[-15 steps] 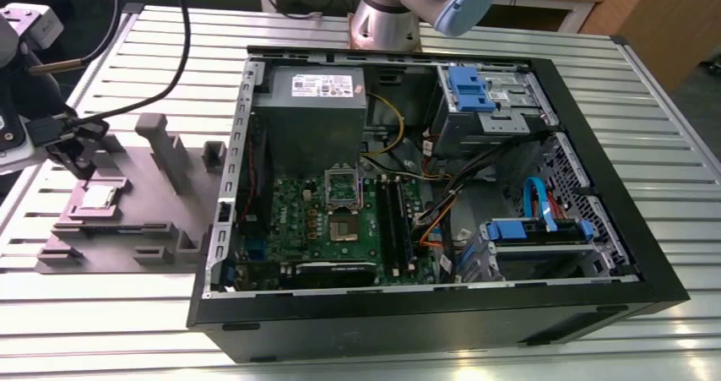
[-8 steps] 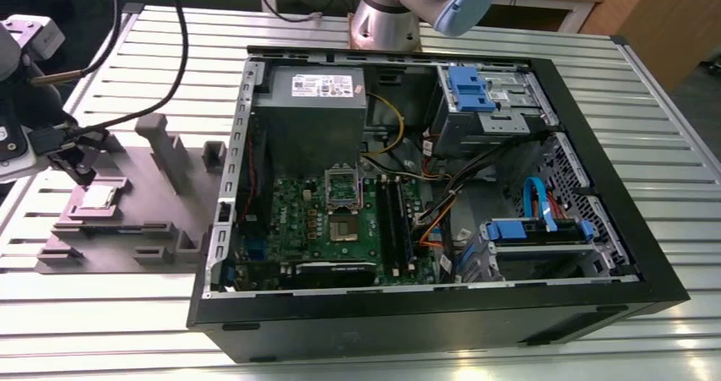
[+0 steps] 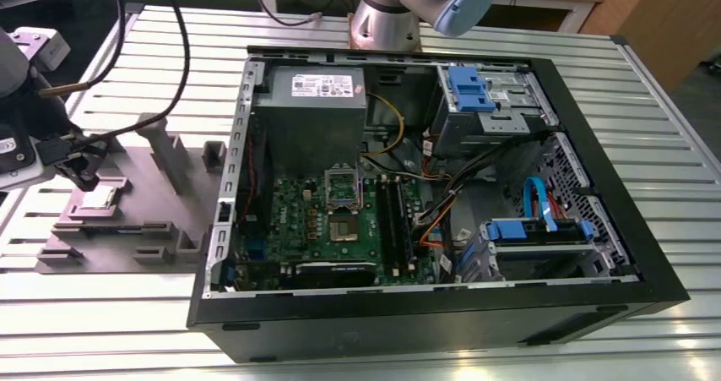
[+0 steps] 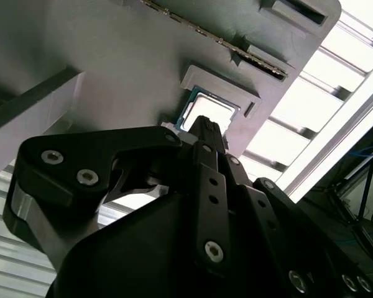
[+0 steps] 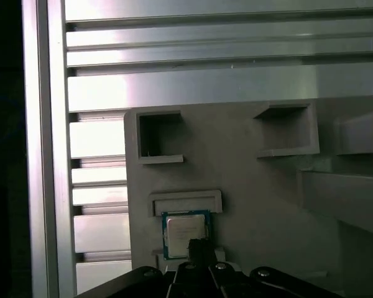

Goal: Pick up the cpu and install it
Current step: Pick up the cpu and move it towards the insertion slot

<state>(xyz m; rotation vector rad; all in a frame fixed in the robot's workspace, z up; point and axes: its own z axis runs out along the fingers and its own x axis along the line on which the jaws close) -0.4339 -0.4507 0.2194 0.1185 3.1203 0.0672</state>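
Carrying everything, the slatted counter [image 3: 101, 330] holds the open case [image 3: 428, 322] just beside the grey tray [image 3: 141, 208]. Over the tray hangs the gripper [image 4: 205, 124], close above the cpu [image 4: 214, 108]. It is closed. The cpu lies flat in a tray recess.

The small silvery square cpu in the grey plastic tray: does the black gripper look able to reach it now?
Probably yes. The black gripper hangs close over the silvery square cpu in its grey plastic tray, with nothing between them.
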